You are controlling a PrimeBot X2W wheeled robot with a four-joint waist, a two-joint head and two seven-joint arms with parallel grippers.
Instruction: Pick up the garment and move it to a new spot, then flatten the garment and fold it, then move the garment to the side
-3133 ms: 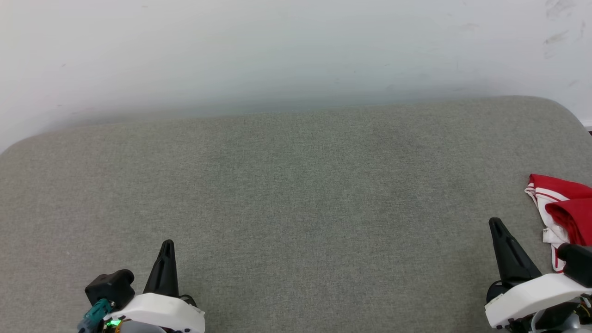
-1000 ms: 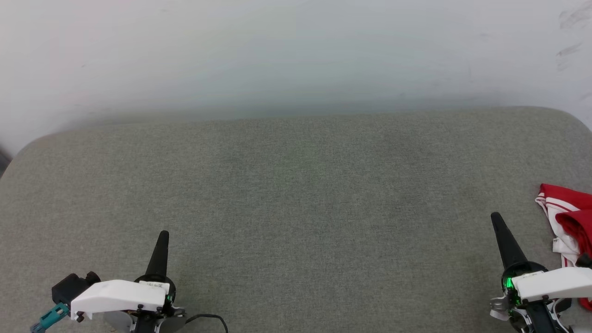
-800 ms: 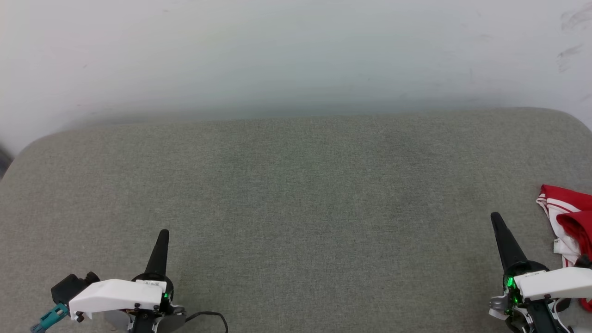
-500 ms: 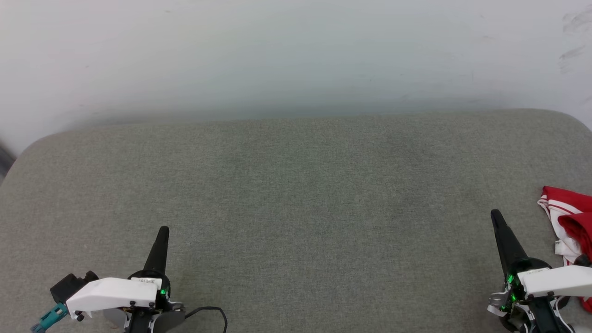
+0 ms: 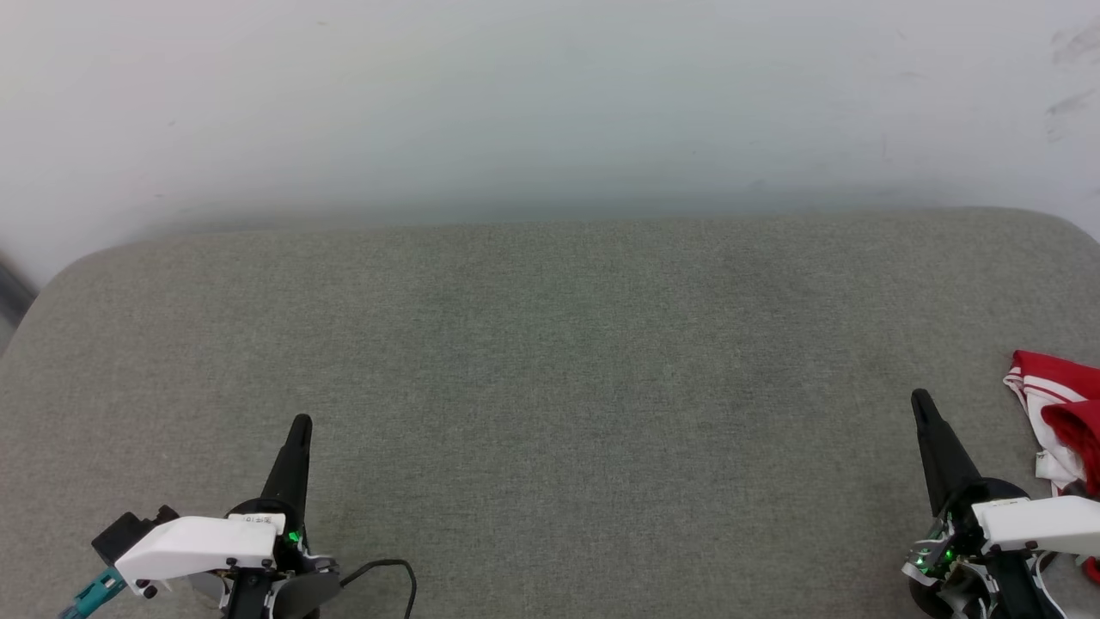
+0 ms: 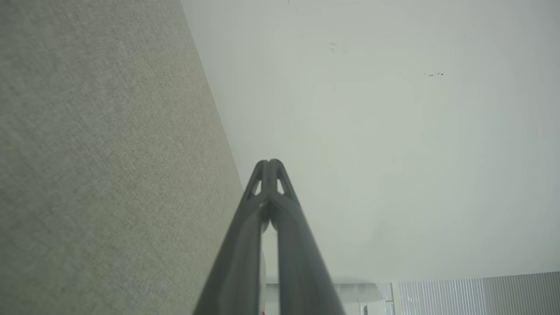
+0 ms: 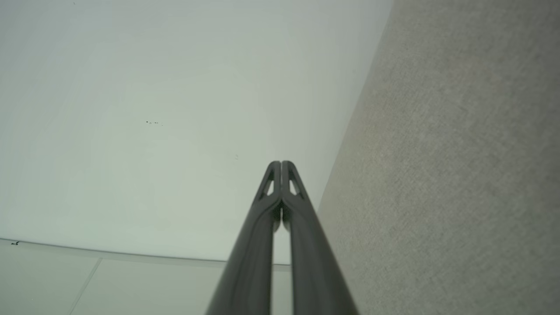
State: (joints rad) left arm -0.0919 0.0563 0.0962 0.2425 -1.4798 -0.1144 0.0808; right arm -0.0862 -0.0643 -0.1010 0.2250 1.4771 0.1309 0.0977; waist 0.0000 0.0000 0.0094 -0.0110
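Note:
The garment (image 5: 1059,408), red with white parts and red-and-white stripe trim, lies crumpled at the far right edge of the head view, partly cut off by the frame. My right gripper (image 5: 920,400) stands just left of it, apart from the cloth, fingers pressed together and empty. My left gripper (image 5: 300,424) is at the lower left, far from the garment. In the left wrist view the left gripper (image 6: 268,162) is shut with tips touching; in the right wrist view the right gripper (image 7: 280,163) is shut the same way.
A wide grey fabric surface (image 5: 550,344) with rounded corners spreads before me, against a pale wall (image 5: 550,94). A dark cable (image 5: 391,569) loops beside my left wrist. The wrist views show the grey fabric (image 6: 100,153) meeting the pale wall (image 7: 153,109).
The head camera has shifted, so the whole picture slid down and right and the garment sits nearer the edge. Both wrists have rolled since the oldest frame, and the grippers have moved forward a little.

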